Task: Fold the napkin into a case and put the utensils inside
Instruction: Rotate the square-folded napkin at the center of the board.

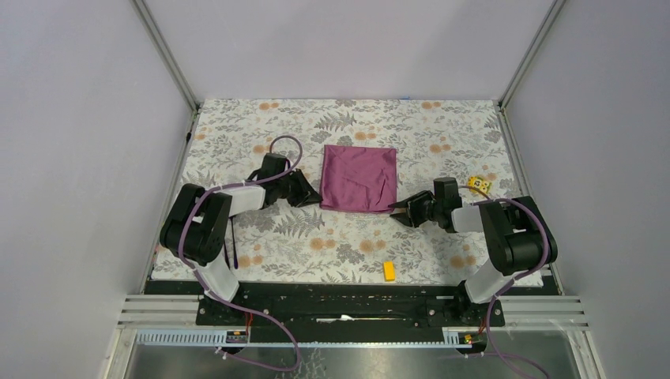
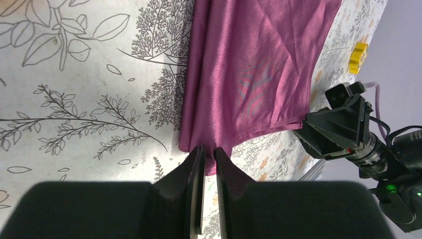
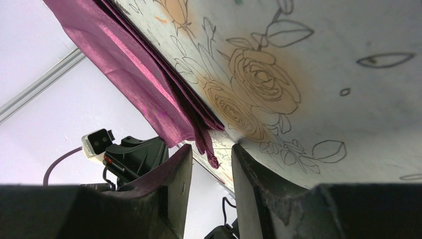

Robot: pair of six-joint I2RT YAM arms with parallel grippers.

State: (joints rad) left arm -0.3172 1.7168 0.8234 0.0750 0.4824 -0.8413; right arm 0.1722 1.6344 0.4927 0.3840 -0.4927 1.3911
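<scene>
**Inspector:** Location of the napkin?

**Observer:** The napkin (image 1: 359,178) lies flat at the middle of the floral table (image 1: 237,126). It is folded; stacked layers show along its edge in the right wrist view.

**Inspector:** Orientation and long axis?

**Observer:** The outline is close to square, so I cannot give a long axis. Its sides run roughly parallel to the table's edges, turned slightly clockwise seen from above. One edge faces the arm bases.

**Inspector:** Left gripper?

**Observer:** The left gripper (image 2: 209,148) sits at the napkin's near left corner. Its fingers are drawn almost together, with the corner's cloth not yet pinched between the tips.

**Inspector:** Right gripper?

**Observer:** The right gripper (image 3: 211,148) is low on the table at the near right corner. Its fingers stand apart. The tip of the corner lies in the gap, and neither finger presses it.

**Inspector:** Other items?

**Observer:** A plain yellow block (image 1: 389,271) lies near the table's front edge, well apart from the napkin. A marked yellow block (image 1: 479,185) lies just beside the right arm.
</scene>
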